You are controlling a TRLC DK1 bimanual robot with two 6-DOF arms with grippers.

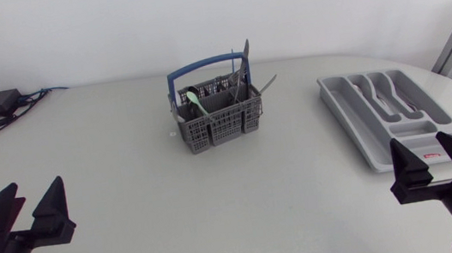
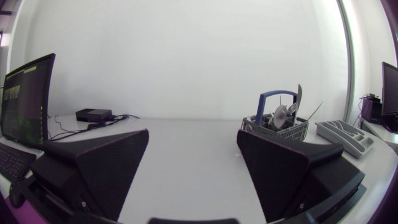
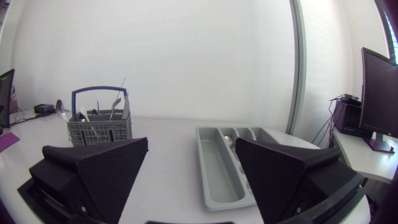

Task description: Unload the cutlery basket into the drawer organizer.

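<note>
A grey slotted plastic cutlery basket (image 1: 218, 119) with a blue hoop handle stands mid-table on the white tabletop (image 1: 109, 158), cutlery upright inside. It is well apart from the long grey plastic drawer organizer (image 1: 348, 124) at right, which runs slantwise away from me. Its near end carries perhaps a red label, unreadable; the left gripper (image 1: 35, 183) and right gripper (image 1: 418, 139) gape wide, empty.

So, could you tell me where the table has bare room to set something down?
Bare table lies between the cutlery basket and the drawer organizer, and from the basket to the left gripper. The basket itself is crowded.
</note>
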